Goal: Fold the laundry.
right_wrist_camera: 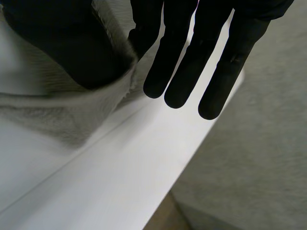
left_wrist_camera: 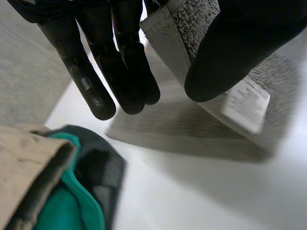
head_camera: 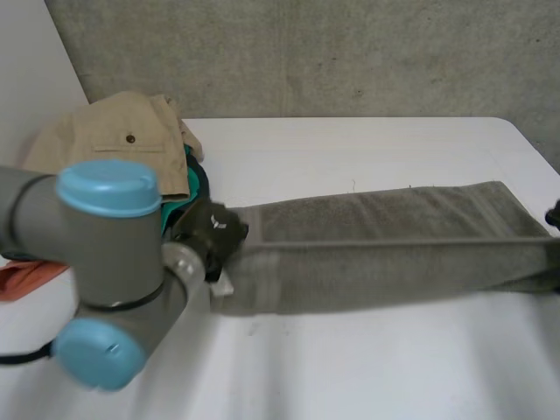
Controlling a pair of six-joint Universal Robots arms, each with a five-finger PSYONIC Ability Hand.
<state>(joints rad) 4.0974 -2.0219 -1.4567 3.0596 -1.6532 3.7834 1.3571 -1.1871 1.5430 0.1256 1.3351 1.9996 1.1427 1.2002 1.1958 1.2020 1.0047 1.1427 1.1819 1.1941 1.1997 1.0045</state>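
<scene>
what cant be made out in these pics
Head view: the left arm covers the near side of the laundry pile.
Head view: the right hand is cut off by the frame edge at the towel end.
Head view: the orange item is half hidden by the left arm; what it is cannot be told.
Left wrist view: the label print is too small to read.

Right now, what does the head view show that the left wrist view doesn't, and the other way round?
Head view: the towel full length across the table, plus an orange cloth. Left wrist view: the left hand pinching the towel's end, and its white label. Both: the towel, beige garment, teal garment.
</scene>
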